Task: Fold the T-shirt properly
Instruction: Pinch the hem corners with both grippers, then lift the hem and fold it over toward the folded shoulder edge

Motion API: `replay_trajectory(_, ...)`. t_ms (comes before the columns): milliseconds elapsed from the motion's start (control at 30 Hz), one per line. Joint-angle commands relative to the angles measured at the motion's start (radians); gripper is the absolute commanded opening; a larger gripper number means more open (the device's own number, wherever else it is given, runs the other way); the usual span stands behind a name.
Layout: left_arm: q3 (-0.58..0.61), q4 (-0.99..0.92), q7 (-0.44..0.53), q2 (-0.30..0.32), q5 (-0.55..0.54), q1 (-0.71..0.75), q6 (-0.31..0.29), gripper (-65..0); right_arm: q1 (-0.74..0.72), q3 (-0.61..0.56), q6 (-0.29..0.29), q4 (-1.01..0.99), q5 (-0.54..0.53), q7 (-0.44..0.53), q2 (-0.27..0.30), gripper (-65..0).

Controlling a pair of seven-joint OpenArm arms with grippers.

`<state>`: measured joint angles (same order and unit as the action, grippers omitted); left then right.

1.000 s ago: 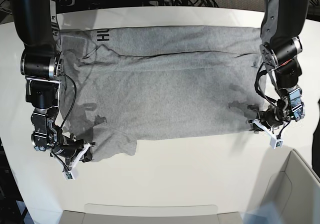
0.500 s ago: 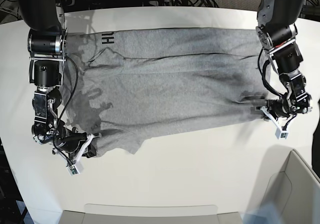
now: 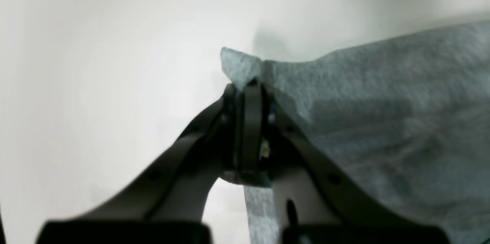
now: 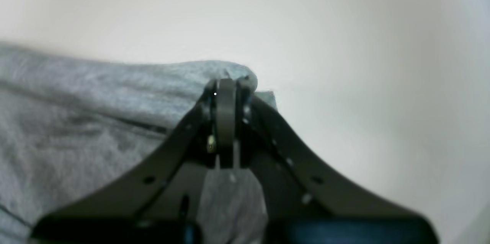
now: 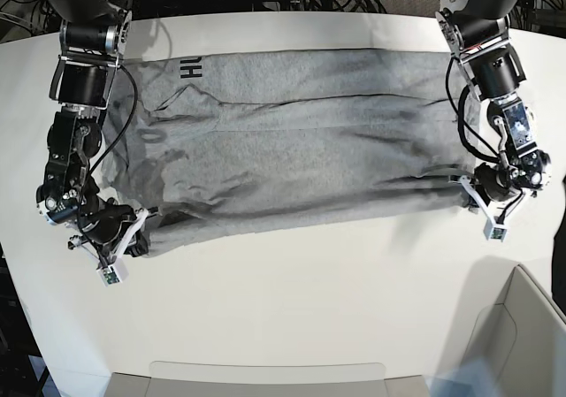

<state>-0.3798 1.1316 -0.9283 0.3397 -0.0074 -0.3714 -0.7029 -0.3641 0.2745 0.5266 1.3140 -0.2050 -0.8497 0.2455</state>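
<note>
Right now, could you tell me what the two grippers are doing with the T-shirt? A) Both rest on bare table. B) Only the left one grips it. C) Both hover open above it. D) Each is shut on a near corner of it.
D: the left gripper and the right gripper are each shut on a corner of the T-shirt, stretching its near edge between them.
</note>
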Motion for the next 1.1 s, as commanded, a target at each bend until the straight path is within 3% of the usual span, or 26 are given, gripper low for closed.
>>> replay_trajectory(0, -0.002, 0.049, 0.002, 0.015, 0.001, -0.010, 0.005, -65.0, -0.016, 0.004, 0.002, 0.039, -0.009, 0.019, 0.012, -65.0)
replay_trajectory(233, -0.002, 0.144, -0.001, 0.012, 0.001, 0.048, 0.005, -65.0, 0.052, 0.049, 0.002, 0.147, -0.014, -0.021, 0.012, -65.0)
replay_trajectory(467, 0.000, 0.310, -0.070, 0.011, 0.002, 0.136, 0.005, -65.0, 0.124, 0.114, 0.005, 0.283, -0.014, -0.076, 0.010, -65.0)
replay_trajectory(900, -0.002, 0.347, -0.082, 0.011, 0.002, 0.239, 0.005, -65.0, 0.290, 0.154, 0.005, 0.430, -0.015, -0.078, 0.002, -65.0)
replay_trajectory(1067, -0.002, 0.474, -0.082, 0.011, 0.002, 0.317, 0.005, -65.0, 0.300, 0.210, 0.019, 0.487, -0.034, -0.190, 0.002, -65.0)
